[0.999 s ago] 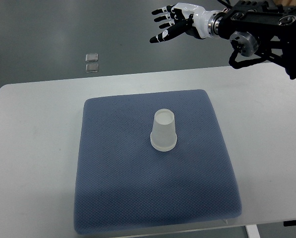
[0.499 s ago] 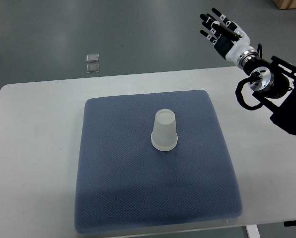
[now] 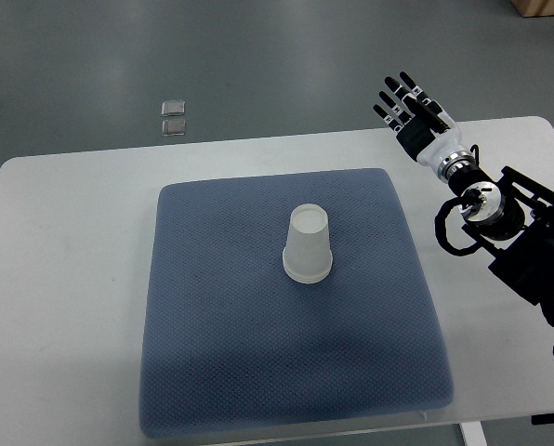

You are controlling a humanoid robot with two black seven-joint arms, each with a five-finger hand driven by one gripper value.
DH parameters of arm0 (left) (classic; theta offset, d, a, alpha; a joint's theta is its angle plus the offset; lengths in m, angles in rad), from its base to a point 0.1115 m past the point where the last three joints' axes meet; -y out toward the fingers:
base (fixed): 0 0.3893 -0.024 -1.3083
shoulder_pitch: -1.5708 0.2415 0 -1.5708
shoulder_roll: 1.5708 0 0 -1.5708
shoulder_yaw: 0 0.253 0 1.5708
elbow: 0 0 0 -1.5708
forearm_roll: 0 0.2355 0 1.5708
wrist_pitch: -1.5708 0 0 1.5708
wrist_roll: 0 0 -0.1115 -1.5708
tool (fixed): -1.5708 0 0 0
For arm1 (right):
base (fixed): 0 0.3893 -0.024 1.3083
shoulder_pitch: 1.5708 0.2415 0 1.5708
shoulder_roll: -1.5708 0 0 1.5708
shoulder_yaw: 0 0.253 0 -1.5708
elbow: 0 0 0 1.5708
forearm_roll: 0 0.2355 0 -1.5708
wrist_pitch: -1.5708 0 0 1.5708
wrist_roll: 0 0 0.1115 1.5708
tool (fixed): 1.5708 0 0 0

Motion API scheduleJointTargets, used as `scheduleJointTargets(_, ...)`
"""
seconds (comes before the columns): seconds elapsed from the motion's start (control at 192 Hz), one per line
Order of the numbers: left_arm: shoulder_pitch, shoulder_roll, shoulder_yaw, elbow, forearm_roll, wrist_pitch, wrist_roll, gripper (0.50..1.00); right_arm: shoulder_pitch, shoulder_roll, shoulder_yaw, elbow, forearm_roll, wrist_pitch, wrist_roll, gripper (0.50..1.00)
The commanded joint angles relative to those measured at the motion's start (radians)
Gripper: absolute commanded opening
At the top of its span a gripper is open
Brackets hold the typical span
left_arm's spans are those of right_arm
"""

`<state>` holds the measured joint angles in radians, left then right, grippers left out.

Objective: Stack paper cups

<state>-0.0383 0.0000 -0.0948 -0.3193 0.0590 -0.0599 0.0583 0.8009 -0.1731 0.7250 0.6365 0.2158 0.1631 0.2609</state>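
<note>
A white paper cup stack [image 3: 307, 245] stands upside down near the middle of the blue-grey mat [image 3: 221, 353]. My right hand [image 3: 409, 109] is over the table's far right part, beyond the mat's far right corner, fingers spread and holding nothing. Its black arm [image 3: 509, 232] runs to the right edge. The hand is well apart from the cup. The left arm is out of view.
The mat lies on a white table [image 3: 63, 269]. Two small clear square pieces [image 3: 173, 117] lie on the grey floor beyond the table's far edge.
My right hand has come down and back toward the right, from high above the far edge to still high over the table's far right part. The cup has not moved.
</note>
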Motion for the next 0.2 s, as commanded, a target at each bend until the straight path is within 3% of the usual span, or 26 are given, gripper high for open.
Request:
scheduleJointTargets(0.0,0.001,0.000,0.000,0.000,-0.001,0.000,0.000,1.000,-0.003,0.009,0.001,-0.006,-0.001,0.015,0.000,0.899)
scheduleJointTargets(0.198,0.001,0.000,-0.002,0.002,-0.001,0.000,0.000,1.000,-0.014,0.021,-0.001,-0.017,-0.001,0.022,0.000,0.921)
